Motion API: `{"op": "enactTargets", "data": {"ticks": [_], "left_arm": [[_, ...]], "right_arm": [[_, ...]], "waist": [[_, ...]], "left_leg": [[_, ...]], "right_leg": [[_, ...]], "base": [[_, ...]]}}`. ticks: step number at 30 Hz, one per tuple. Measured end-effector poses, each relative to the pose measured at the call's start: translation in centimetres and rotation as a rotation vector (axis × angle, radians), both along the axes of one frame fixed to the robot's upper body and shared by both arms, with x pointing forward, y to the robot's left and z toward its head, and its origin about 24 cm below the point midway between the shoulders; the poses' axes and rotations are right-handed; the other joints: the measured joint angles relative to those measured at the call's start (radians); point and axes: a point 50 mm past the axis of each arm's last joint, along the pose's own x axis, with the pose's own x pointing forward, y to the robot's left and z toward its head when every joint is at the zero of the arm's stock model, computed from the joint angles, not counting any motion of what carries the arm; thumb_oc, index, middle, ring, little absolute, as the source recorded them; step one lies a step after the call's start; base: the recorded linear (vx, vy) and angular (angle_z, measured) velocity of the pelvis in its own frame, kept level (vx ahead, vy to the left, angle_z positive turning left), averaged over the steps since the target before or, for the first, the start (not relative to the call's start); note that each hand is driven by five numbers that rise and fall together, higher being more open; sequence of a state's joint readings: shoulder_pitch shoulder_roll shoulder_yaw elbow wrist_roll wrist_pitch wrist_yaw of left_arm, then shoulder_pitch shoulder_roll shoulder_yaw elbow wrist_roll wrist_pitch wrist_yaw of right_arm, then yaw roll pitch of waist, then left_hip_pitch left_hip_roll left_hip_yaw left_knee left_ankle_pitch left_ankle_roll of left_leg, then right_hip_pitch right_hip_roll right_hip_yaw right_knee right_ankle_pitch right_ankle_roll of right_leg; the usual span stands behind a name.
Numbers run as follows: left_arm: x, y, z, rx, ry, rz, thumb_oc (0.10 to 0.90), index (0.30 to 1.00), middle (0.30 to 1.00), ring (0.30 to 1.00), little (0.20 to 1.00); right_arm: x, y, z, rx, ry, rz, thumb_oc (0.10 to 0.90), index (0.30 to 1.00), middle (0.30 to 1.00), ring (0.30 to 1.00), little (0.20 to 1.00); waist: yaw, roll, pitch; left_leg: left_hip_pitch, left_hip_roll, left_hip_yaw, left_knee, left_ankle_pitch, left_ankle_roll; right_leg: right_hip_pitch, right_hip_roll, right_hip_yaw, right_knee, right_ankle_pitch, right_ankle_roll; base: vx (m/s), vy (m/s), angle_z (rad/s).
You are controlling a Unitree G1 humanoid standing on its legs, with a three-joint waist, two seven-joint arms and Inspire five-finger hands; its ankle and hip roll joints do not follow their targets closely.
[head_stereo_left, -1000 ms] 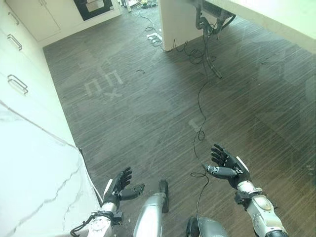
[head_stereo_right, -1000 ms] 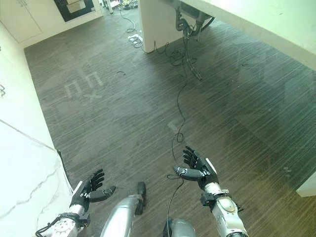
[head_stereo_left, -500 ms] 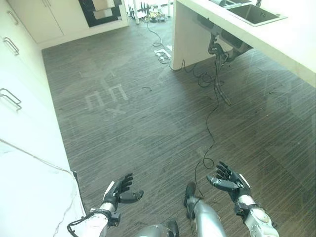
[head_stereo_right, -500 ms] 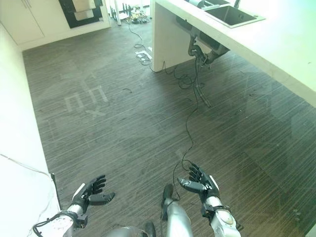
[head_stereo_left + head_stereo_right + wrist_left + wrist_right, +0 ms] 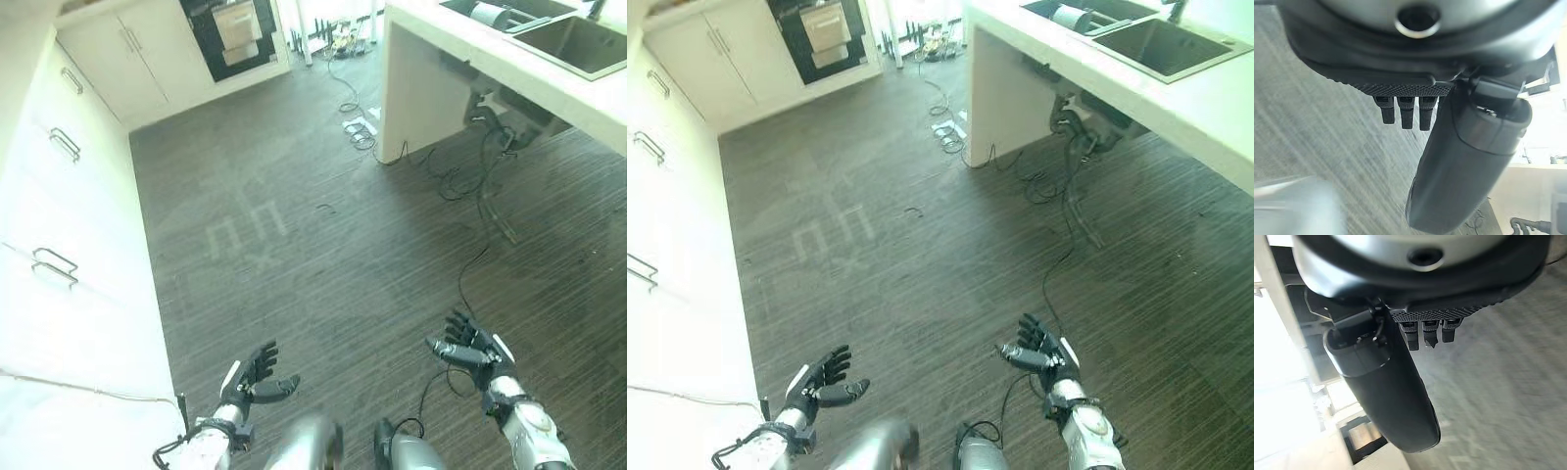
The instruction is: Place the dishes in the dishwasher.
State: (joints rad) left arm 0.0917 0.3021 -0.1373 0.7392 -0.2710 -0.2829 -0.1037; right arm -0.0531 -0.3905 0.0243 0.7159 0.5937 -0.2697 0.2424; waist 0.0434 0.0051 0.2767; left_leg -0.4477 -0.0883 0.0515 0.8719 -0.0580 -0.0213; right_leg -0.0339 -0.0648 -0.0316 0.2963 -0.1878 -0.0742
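- White cabinet fronts with metal bar handles (image 5: 59, 206) run along 9 o'clock; nothing there to pick.
- Left hand (image 5: 253, 377) hangs at 7 o'clock over the dark striped wood floor (image 5: 323, 245), fingers (image 5: 1407, 111) spread and relaxed, holding nothing.
- Black built-in appliance with a pale panel (image 5: 235, 34) sits at 11 o'clock; could be the dishwasher, cannot tell.
- Right hand (image 5: 470, 350) hangs at 5 o'clock, fingers (image 5: 1430, 333) apart, palm empty.
- White counter surface (image 5: 1205, 103) with a dark recessed sink (image 5: 1164, 44) is at 1 o'clock; a grey round item (image 5: 1070, 17) lies in the basin beside it, likely a dish, too small to confirm.
- Judged step: walking to fetch dishes. Do it well: head toward 1 o'clock, step clear of the loose black floor cable (image 5: 485, 211), keep both hands apart and low until the sink is reachable.
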Motion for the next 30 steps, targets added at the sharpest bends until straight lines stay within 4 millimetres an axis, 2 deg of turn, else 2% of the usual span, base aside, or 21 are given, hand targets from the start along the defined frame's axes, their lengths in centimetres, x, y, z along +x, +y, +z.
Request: {"op": "enactTargets", "data": {"ticks": [2, 3, 5, 7, 8, 9, 11, 13, 15, 16, 17, 18, 19, 20, 21, 22, 23, 24, 26, 28, 30], "left_arm": [[-1.8, 0.4, -1.1, 0.004, 0.07, 0.018, 0.8, 0.9, 0.9, 0.9, 0.9], [-2.2, 0.3, -1.3, 0.002, 0.085, 0.016, 0.8, 0.9, 0.9, 0.9, 0.9], [-1.9, -0.1, -1.3, -0.008, 0.074, -0.007, 0.8, 0.9, 0.9, 0.9, 0.9], [-2.6, -0.1, -1.5, -0.024, 0.074, 0.032, 0.8, 0.9, 0.9, 0.9, 0.9], [-3.4, -0.4, -1.7, -0.015, 0.071, 0.05, 0.8, 0.9, 0.9, 0.9, 0.9], [-3.4, 0.2, -1.8, 0.02, 0.091, 0.042, 0.8, 0.9, 0.9, 0.9, 0.9], [-1.4, 1.5, -1.0, 0.054, 0.049, 0.077, 0.8, 0.9, 0.9, 0.9, 0.9], [0.6, 2.1, 0.1, 0.069, -0.01, 0.099, 0.8, 0.9, 0.9, 0.9, 0.9], [1.8, 2.5, 1.0, 0.113, -0.043, 0.062, 0.8, 0.9, 0.9, 0.9, 0.9], [2.5, 3.5, 1.7, 0.175, -0.051, 0.024, 0.8, 0.9, 0.9, 0.9, 0.9], [1.8, 3.6, 1.3, 0.19, -0.018, 0.031, 0.8, 0.9, 0.9, 0.9, 0.9], [0.8, 3.4, 0.6, 0.192, 0.023, 0.032, 0.8, 0.9, 0.9, 0.9, 0.9], [-0.4, 2.8, -0.3, 0.178, 0.077, 0.021, 0.8, 0.9, 0.9, 0.9, 0.9], [-1.0, 2.5, -0.7, 0.171, 0.096, 0.013, 0.8, 0.9, 0.9, 0.9, 0.9], [-0.5, 2.9, -0.1, 0.202, 0.069, -0.029, 0.8, 0.9, 0.9, 0.9, 0.9], [-0.5, 2.9, 0.2, 0.22, 0.052, -0.053, 0.8, 0.9, 0.9, 0.9, 0.9], [-0.5, 3.1, 0.2, 0.223, 0.06, -0.037, 0.8, 0.9, 0.9, 0.9, 0.9], [-1.0, 3.5, -0.2, 0.23, 0.089, -0.023, 0.8, 0.9, 0.9, 0.9, 0.9], [-2.1, 2.6, -1.5, 0.212, 0.157, -0.035, 0.8, 0.9, 0.9, 0.9, 0.9], [-3.0, 1.4, -2.4, 0.178, 0.185, -0.021, 0.8, 0.9, 0.9, 0.9, 0.9], [-3.8, 0.3, -2.9, 0.147, 0.199, -0.011, 0.8, 0.9, 0.9, 0.9, 0.9]], "right_arm": [[0.1, 1.0, -0.1, -0.003, 0.006, 0.049, 0.8, 0.9, 0.9, 0.9, 0.9], [-0.2, 1.4, -0.5, -0.006, 0.021, 0.066, 0.8, 0.9, 0.9, 0.9, 0.9], [-0.6, 1.6, -1.1, -0.014, 0.071, 0.06, 0.8, 0.9, 0.9, 0.9, 0.9], [-1.8, 1.6, -2.0, -0.008, 0.109, 0.058, 0.8, 0.9, 0.9, 0.9, 0.9], [-2.2, 1.4, -2.1, -0.019, 0.125, 0.064, 0.8, 0.9, 0.9, 0.9, 0.9], [-2.1, 1.5, -2.0, -0.015, 0.119, 0.066, 0.8, 0.9, 0.9, 0.9, 0.9], [-1.8, 1.6, -2.0, 0.004, 0.107, 0.044, 0.8, 0.9, 0.9, 0.9, 0.9], [-1.8, 1.7, -2.1, 0.028, 0.104, 0.017, 0.8, 0.9, 0.9, 0.9, 0.9], [-2.0, 2.5, -2.5, 0.062, 0.098, 0.002, 0.8, 0.9, 0.9, 0.9, 0.9], [-2.0, 4.1, -3.1, 0.117, 0.101, -0.006, 0.8, 0.9, 0.9, 0.9, 0.9], [-2.1, 5.4, -3.6, 0.131, 0.122, 0.037, 0.8, 0.9, 0.9, 0.9, 0.9], [-1.3, 5.8, -3.2, 0.121, 0.103, 0.08, 0.8, 0.9, 0.9, 0.9, 0.9], [-1.0, 5.9, -3.0, 0.109, 0.097, 0.11, 0.8, 0.9, 0.9, 0.9, 0.9], [-1.3, 5.9, -3.2, 0.106, 0.11, 0.115, 0.8, 0.9, 0.9, 0.9, 0.9], [-2.1, 6.1, -3.7, 0.125, 0.124, 0.095, 0.8, 0.9, 0.9, 0.9, 0.9], [-2.8, 5.5, -3.8, 0.098, 0.133, 0.115, 0.8, 0.9, 0.9, 0.9, 0.9], [-2.7, 5.5, -3.9, 0.095, 0.145, 0.12, 0.8, 0.9, 0.9, 0.9, 0.9], [-2.5, 5.3, -3.7, 0.096, 0.133, 0.124, 0.8, 0.9, 0.9, 0.9, 0.9], [-2.5, 3.8, -3.4, 0.081, 0.12, 0.079, 0.8, 0.9, 0.9, 0.9, 0.9], [-2.6, 2.5, -3.0, 0.052, 0.116, 0.059, 0.8, 0.9, 0.9, 0.9, 0.9], [-2.8, 1.6, -2.9, 0.024, 0.131, 0.06, 0.8, 0.9, 0.9, 0.9, 0.9]], "waist": [[0.01, 0.011, 0.0], [0.005, 0.021, 0.0], [0.042, 0.042, 0.009], [0.095, 0.03, 0.02], [0.105, 0.071, 0.003], [0.082, 0.054, 0.0], [0.065, 0.018, -0.003], [0.056, 0.009, -0.01], [0.035, 0.009, -0.012], [0.034, -0.031, -0.005], [0.036, -0.015, 0.001], [0.025, 0.02, 0.015], [0.001, 0.062, 0.018], [-0.015, 0.043, 0.033], [-0.065, 0.001, 0.039], [-0.072, 0.052, 0.018], [-0.053, 0.004, 0.026], [-0.047, -0.033, 0.033], [-0.072, -0.032, 0.042], [-0.096, 0.024, 0.039], [-0.094, 0.101, 0.028]], "left_leg": [[0.099, 0.023, 0.0, -0.599, 0.008, 0.011], [0.099, 0.038, -0.015, -0.752, 0.006, -0.008], [0.013, 0.077, -0.101, -0.737, 0.018, -0.04], [0.003, 0.1, -0.09, -0.698, 0.0, -0.048], [0.04, 0.142, -0.084, -0.604, -0.067, -0.058], [0.048, 0.1, -0.035, -0.547, 0.021, -0.065], [0.089, 0.015, 0.028, -0.534, 0.038, -0.031], [0.153, -0.022, 0.101, -0.595, 0.03, -0.017], [0.173, -0.026, 0.098, -0.514, 0.008, 0.118], [0.207, -0.058, 0.113, -0.482, -0.026, 0.2], [0.251, -0.055, 0.131, -0.459, -0.1, 0.243], [0.281, -0.046, 0.142, -0.477, -0.112, 0.226], [0.322, -0.036, 0.155, -0.55, -0.107, 0.113], [0.317, -0.028, 0.155, -0.492, -0.146, -0.055], [0.245, -0.012, 0.068, -0.248, -0.204, 0.119], [0.254, 0.106, 0.0, -0.313, -0.267, 0.046], [0.284, 0.056, 0.029, -0.33, -0.279, 0.055], [0.331, 0.02, 0.092, -0.363, -0.285, 0.085], [0.428, -0.037, 0.15, -0.393, -0.319, 0.125], [0.53, -0.064, 0.193, -0.489, -0.325, 0.116], [0.649, -0.074, 0.153, -0.591, -0.321, 0.066]], "right_leg": [[0.069, 0.003, 0.032, 0.021, -0.068, 0.027], [0.105, 0.012, 0.034, 0.031, -0.106, 0.042], [0.185, 0.025, 0.075, -0.019, -0.158, 0.047], [0.298, -0.042, 0.074, -0.072, -0.174, 0.086], [0.334, -0.055, 0.066, -0.024, -0.189, 0.112], [0.352, -0.124, 0.049, 0.036, -0.194, 0.136], [0.316, -0.158, 0.062, 0.145, -0.188, 0.197], [0.309, -0.181, 0.023, 0.198, -0.057, 0.206], [0.21, -0.189, 0.057, 0.404, 0.115, 0.341], [0.091, -0.176, 0.103, 0.666, 0.151, 0.353], [-0.102, -0.146, 0.024, 0.847, 0.123, 0.308], [-0.21, -0.139, -0.076, 0.869, 0.058, 0.242], [-0.303, -0.105, -0.195, 0.767, 0.001, 0.137], [-0.339, -0.092, -0.231, 0.611, 0.005, 0.095], [-0.361, -0.128, -0.209, 0.486, 0.027, 0.127], [-0.392, -0.097, -0.229, 0.347, 0.029, 0.259], [-0.402, -0.113, -0.264, 0.119, 0.031, 0.263], [-0.45, -0.133, -0.308, 0.02, 0.053, 0.218], [-0.495, -0.17, -0.378, 0.033, 0.113, 0.128], [-0.494, -0.169, -0.442, 0.093, 0.144, 0.05], [-0.423, -0.074, -0.464, 0.22, 0.087, -0.024]], "base": [[0.49, 0.323, -0.82], [0.69, 0.488, -0.35], [0.59, 0.466, -0.4], [0.41, 0.385, -0.95], [0.43, 0.389, -0.96], [0.48, 0.406, -0.7], [0.41, 0.365, -0.19], [0.34, 0.386, 0.25], [0.27, 0.311, 0.56], [0.45, 0.337, -0.05], [0.38, 0.247, -0.45], [0.36, 0.145, -0.82], [0.34, -0.016, -0.56], [0.52, -0.011, 0.32], [0.6, -0.023, 0.69], [0.52, 0.003, 0.58], [0.47, 0.007, -0.28], [0.45, 0.025, -0.51], [0.41, 0.011, -0.38], [0.59, -0.054, -0.36], [0.53, -0.064, -0.52]]}}
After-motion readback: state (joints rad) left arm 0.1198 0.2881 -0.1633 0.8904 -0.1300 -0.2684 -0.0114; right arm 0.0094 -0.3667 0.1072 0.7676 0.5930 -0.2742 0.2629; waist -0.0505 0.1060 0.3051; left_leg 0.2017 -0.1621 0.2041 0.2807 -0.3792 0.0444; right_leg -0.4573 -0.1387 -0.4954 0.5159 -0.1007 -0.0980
